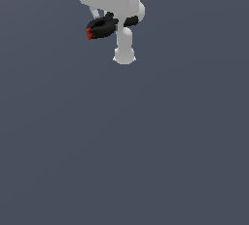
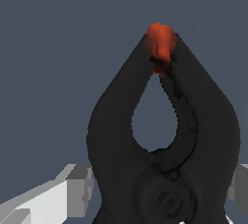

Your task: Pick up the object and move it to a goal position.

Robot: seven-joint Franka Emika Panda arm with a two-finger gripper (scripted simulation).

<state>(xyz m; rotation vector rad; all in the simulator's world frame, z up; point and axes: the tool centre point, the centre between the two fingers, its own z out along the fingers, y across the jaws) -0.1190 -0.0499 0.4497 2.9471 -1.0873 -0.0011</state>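
The object (image 1: 100,27) is a small black spring clamp with a red-orange tip pointing to the exterior view's left. It hangs under the white hand near the top of the exterior view, and my gripper (image 1: 107,21) is shut on its body. In the wrist view the object (image 2: 160,136) fills most of the picture, its red tip far from the camera. One grey finger (image 2: 72,189) presses against one flank and the edge of the other finger shows at the opposite flank. My gripper (image 2: 160,194) grips it around the pivot. No goal marker shows.
The arm's white links and base (image 1: 125,53) stand just behind the clamp in the exterior view. A plain dark blue-grey floor (image 1: 126,151) spreads below and to both sides.
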